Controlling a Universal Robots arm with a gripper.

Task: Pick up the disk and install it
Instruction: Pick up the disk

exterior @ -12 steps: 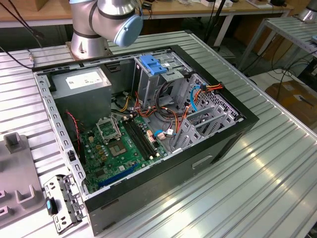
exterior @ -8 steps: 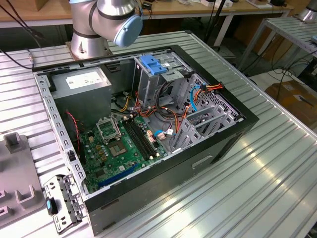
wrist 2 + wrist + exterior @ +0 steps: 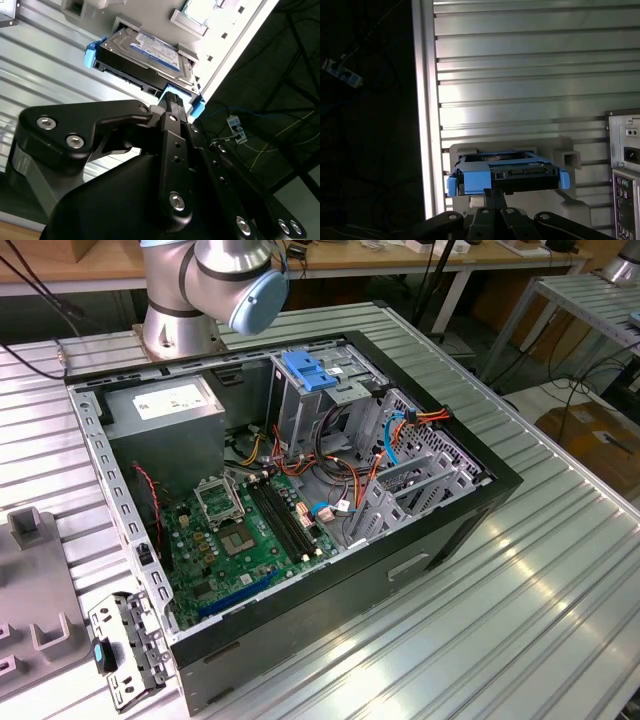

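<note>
Second wrist view: the disk point(image 3: 155, 51) lies dead ahead of the claw point(image 3: 174, 100), long axis crosswise (its grip I cannot tell).

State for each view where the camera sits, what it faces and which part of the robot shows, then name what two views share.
Exterior view: off the arm, looking down into the open computer case; the arm shows beyond it.
First wrist view: on the arm, facing the disk end-on past the tool.
Second wrist view: on the arm, seeing the disk on its label side past the tool.
Shared: both wrist views show the disk and the tool.
</note>
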